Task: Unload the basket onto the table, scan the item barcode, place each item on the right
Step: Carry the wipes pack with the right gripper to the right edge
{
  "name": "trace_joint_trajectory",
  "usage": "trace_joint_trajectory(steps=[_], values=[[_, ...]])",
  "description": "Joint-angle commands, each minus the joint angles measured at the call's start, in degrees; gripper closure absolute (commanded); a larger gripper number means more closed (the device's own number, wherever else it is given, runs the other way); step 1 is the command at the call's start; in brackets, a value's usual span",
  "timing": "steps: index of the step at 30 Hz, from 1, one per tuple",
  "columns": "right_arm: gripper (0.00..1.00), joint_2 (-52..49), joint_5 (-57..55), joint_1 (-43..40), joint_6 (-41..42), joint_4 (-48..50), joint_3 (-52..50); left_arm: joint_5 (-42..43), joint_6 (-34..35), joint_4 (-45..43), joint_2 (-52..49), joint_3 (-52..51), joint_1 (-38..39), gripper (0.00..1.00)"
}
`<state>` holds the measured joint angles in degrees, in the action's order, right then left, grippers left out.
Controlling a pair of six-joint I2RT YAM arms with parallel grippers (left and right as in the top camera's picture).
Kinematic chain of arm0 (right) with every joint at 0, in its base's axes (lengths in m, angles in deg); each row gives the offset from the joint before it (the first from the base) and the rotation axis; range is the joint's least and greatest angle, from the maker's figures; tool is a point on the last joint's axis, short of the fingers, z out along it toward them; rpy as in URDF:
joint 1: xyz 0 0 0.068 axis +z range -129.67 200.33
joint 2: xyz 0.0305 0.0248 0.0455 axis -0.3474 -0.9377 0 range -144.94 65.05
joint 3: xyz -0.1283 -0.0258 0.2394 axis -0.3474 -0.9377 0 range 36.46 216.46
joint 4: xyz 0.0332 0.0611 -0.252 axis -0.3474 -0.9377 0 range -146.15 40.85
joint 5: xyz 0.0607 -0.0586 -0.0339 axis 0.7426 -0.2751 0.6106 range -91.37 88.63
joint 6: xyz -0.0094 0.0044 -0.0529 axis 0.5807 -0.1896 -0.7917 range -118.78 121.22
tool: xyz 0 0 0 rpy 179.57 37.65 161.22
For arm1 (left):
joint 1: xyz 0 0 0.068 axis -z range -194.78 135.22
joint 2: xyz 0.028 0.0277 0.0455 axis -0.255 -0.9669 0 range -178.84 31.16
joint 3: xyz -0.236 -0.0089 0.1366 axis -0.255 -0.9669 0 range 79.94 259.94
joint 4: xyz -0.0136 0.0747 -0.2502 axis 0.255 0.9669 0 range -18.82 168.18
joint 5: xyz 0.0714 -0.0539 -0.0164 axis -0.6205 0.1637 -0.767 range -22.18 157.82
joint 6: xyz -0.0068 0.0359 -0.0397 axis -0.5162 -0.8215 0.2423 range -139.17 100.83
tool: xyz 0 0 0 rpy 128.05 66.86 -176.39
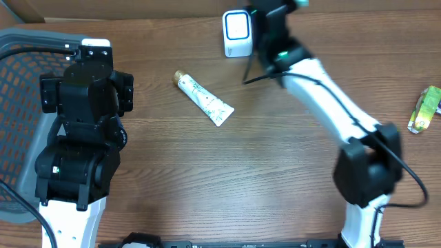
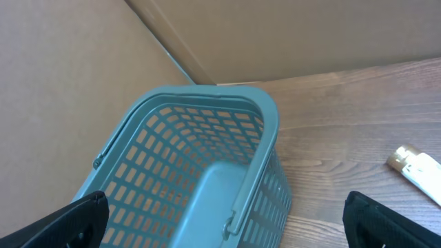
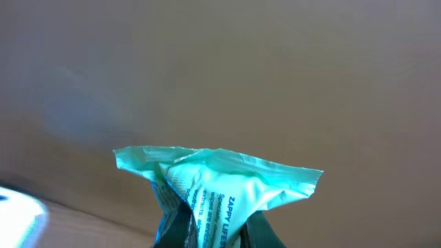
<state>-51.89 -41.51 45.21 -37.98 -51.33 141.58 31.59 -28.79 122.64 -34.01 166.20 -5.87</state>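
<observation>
**Packet clamped in my right end effector, up by the scanner**

My right end effector (image 3: 207, 233) is closed almost fully on a thin teal packet (image 3: 219, 176). The two fingers pinch its lower part, and its crimped top edge fans out above them. The printing on the packet is only partly readable, and I can see no barcode from my right wrist.

From overhead, my right arm reaches across the table (image 1: 275, 179) to its far edge. The wrist sits just to the right of the white scanner (image 1: 238, 33), which stands upright there. The fingers are past the top edge of that view, so I cannot tell which way the packet faces the scanner.

My left end effector (image 2: 224, 224) is spread wide and holds nothing. Its dark fingers (image 2: 69, 224) show only at the lower corners of my left wrist view. It hangs above a teal basket (image 2: 186, 145) at the left end of the table, with cardboard walls behind it.

A white tube (image 1: 203, 98) with a gold cap lies flat on the table between my two arms, well apart from the scanner. A green pouch (image 1: 426, 109) lies near the right edge.
</observation>
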Motion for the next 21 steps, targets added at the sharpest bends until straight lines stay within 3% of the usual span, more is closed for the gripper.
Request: trace_joint_trajectory(steps=[1, 6, 14, 15, 17, 19, 21], values=[[0.96, -0.5, -4.9, -9.0, 4.1, -7.7, 0.0, 0.1, -0.5, -0.3, -0.1, 0.1, 0.0, 0.01], [0.96, -0.5, 6.8, -22.8, 15.8, -21.8, -0.6, 0.1, -0.5, -0.3, -0.1, 0.1, 0.0, 0.00], [0.95, -0.9, 20.4, -45.7, 26.6, -26.2, -3.7, 0.1, -0.5, -0.3, -0.1, 0.1, 0.0, 0.00], [0.88, -0.8, 21.1, -48.2, 27.8, -26.5, -3.8, 0.1, -0.5, -0.3, -0.1, 0.1, 0.0, 0.00], [0.53, -0.8, 23.7, -52.6, 30.7, -26.9, -3.8, 0.1, -0.5, -0.3, -0.1, 0.1, 0.0, 0.00], [0.37, -0.5, 28.9, -56.7, 32.9, -27.6, -3.8, 0.1, -0.5, -0.3, -0.1, 0.1, 0.0, 0.00], [0.08, 0.4, 35.9, -59.8, 33.5, -28.3, -3.8, 0.1, -0.5, -0.3, -0.1, 0.1, 0.0, 0.00]])
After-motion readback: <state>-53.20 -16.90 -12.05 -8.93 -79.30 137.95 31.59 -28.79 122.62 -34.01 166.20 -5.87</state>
